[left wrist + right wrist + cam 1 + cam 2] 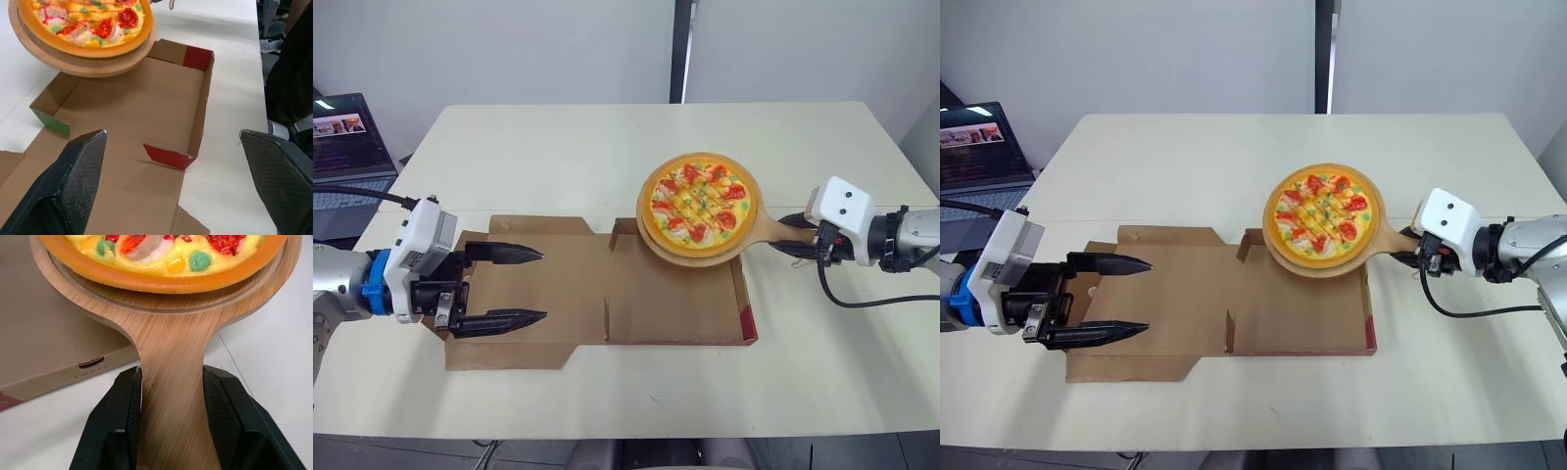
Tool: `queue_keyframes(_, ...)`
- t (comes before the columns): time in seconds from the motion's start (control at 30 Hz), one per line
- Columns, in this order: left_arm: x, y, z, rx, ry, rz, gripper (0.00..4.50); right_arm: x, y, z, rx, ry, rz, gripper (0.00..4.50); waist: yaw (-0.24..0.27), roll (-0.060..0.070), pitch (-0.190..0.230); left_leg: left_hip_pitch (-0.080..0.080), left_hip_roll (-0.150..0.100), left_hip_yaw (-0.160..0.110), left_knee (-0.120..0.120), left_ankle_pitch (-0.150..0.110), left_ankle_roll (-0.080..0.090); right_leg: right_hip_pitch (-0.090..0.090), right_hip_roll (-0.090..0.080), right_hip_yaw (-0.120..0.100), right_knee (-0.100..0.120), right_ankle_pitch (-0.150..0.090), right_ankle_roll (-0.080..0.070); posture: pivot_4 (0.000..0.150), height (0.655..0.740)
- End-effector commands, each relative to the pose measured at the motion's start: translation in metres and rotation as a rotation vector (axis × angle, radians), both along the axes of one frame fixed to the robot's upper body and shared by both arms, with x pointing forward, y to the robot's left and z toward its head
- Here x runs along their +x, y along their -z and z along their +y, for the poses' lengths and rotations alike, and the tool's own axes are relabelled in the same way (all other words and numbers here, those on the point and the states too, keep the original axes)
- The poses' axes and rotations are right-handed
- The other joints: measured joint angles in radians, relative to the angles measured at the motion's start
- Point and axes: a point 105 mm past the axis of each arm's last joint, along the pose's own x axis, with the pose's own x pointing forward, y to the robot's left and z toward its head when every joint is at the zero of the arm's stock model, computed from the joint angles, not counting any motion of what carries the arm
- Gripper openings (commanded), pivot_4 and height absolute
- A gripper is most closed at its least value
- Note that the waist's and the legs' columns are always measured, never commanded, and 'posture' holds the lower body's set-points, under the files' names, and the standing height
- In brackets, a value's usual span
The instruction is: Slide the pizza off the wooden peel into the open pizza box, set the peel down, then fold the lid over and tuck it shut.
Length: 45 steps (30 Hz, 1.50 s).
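A pizza [696,204] with red and green toppings lies on a round wooden peel [749,235]. The peel hovers over the far right corner of the open cardboard pizza box [675,304]. My right gripper [171,421] is shut on the peel's handle [171,391], right of the box. The box's lid [558,294] lies flat on the table to the left. My left gripper [529,286] stands open over the lid's left part, its fingers [504,319] pointing toward the tray.
The box rests on a cream table [607,157]. A laptop [347,147] sits off the table's far left corner. A cable [862,299] loops under my right wrist. In the left wrist view, a dark-clothed person [291,73] stands beyond the table edge.
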Motion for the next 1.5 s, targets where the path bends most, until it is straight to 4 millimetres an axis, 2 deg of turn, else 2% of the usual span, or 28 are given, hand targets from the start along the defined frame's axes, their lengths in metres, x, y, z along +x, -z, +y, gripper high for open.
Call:
queue_keyframes(0.03, -0.006, -0.014, -0.005, 0.005, 0.021, -0.047, 4.50, 0.000, -0.028, 0.004, -0.048, -0.054, -0.127, 1.59, -0.001, 0.000, 0.000, 0.000, 0.000, 0.000, 0.000, 0.000, 0.000, 0.000, 0.000, 0.000, 0.000, 0.000, 0.000, 0.150, 0.7400)
queue_keyframes(0.47, -0.012, -0.017, -0.012, 0.007, 0.047, -0.053, 4.50, 0.006, -0.030, 0.008, -0.131, -0.125, -0.175, 1.59, -0.001, 0.000, 0.000, 0.000, 0.000, 0.000, 0.000, 0.000, 0.000, 0.000, 0.000, 0.000, 0.000, 0.000, 0.000, 0.150, 0.7400)
queue_keyframes(0.9, -0.009, -0.014, -0.015, 0.019, 0.054, -0.052, 4.50, 0.010, -0.036, -0.001, -0.212, -0.137, -0.246, 1.59, -0.001, 0.000, 0.000, 0.000, 0.000, 0.001, 0.000, 0.000, 0.000, 0.000, 0.000, 0.000, 0.000, 0.000, 0.000, 0.150, 0.7400)
queue_keyframes(1.23, -0.005, -0.013, -0.016, 0.022, 0.063, -0.059, 4.50, 0.020, -0.068, -0.024, -0.231, -0.061, -0.365, 1.59, -0.002, 0.000, 0.000, 0.000, 0.000, 0.001, 0.000, 0.000, 0.000, 0.000, 0.000, 0.000, 0.000, 0.000, -0.001, 0.150, 0.7400)
queue_keyframes(1.37, -0.004, -0.014, -0.017, 0.023, 0.068, -0.063, 4.50, 0.021, -0.083, -0.042, -0.215, -0.002, -0.393, 1.59, -0.002, 0.000, 0.000, 0.000, 0.000, 0.001, 0.000, 0.000, 0.000, 0.000, 0.000, 0.000, 0.000, 0.000, -0.001, 0.150, 0.7400)
queue_keyframes(1.5, -0.004, -0.014, -0.017, 0.020, 0.071, -0.062, 4.50, 0.017, -0.087, -0.058, -0.178, 0.062, -0.384, 1.59, -0.002, 0.000, 0.000, 0.000, 0.000, 0.001, 0.000, 0.000, 0.000, 0.000, 0.000, 0.000, 0.001, 0.000, -0.001, 0.150, 0.7400)
